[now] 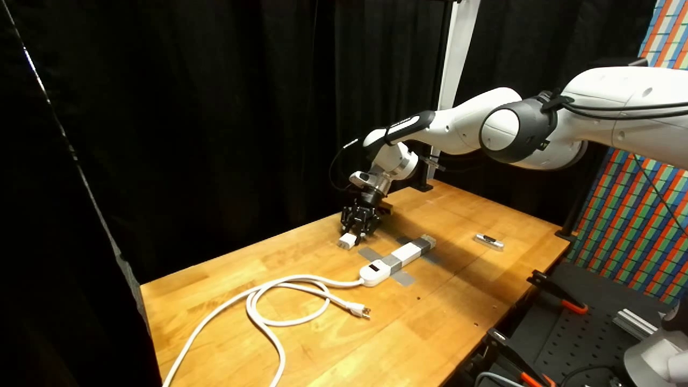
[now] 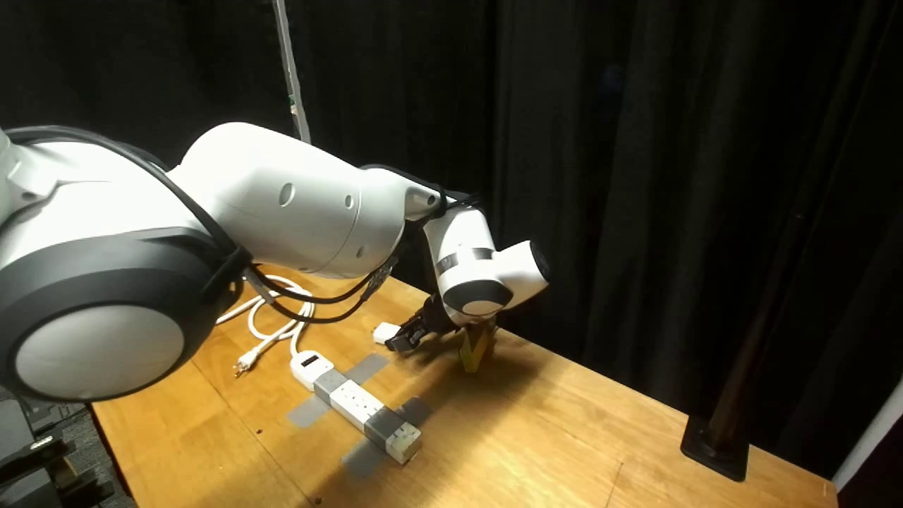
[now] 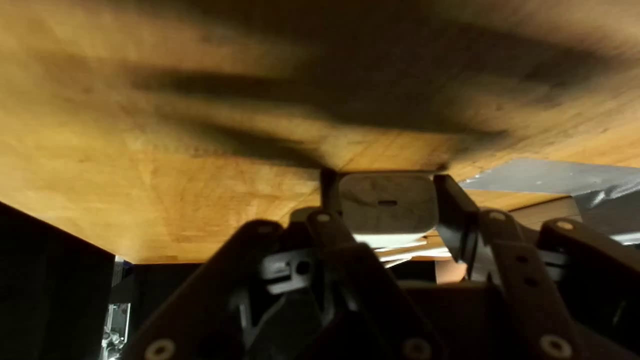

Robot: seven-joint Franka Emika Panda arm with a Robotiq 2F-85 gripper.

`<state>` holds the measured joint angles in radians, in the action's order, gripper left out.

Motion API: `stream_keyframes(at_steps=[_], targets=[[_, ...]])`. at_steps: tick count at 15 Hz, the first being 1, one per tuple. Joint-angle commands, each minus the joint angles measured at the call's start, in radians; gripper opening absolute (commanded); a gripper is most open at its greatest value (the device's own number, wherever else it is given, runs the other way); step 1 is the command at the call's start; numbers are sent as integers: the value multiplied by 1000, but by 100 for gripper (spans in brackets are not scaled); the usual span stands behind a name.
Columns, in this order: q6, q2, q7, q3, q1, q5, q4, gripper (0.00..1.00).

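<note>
My gripper [image 1: 353,233] is low over the wooden table, tilted, with its fingers shut on a small white charger block [image 1: 347,241]. The charger also shows at the fingertips in an exterior view [image 2: 385,332]. In the wrist view, its rounded end face with a small dark slot [image 3: 387,204] sits between the two finger pads. Its prongs point away from the gripper. I cannot tell whether it touches the table. A white power strip [image 1: 407,252] is taped down with grey tape beside the gripper; its outlets face up [image 2: 356,400].
The strip's white cord [image 1: 287,323] loops over the table to a loose plug [image 1: 357,309]. A yellow object [image 2: 471,353] is fixed to my hand behind the gripper. A small white-and-black item [image 1: 489,241] lies beyond the strip. Black clamps with orange tips [image 1: 574,306] hold the table edge. Black curtains surround it.
</note>
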<state>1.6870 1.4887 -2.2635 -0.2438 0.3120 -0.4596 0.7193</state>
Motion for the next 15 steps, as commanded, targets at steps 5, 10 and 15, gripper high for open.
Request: stream_keyframes(at_steps=[5, 10, 15], targets=[[33, -17, 90, 5, 22, -32, 8, 22], [166, -90, 279, 57, 17, -22, 118, 22], [328, -222, 390, 88, 9, -28, 349, 22]])
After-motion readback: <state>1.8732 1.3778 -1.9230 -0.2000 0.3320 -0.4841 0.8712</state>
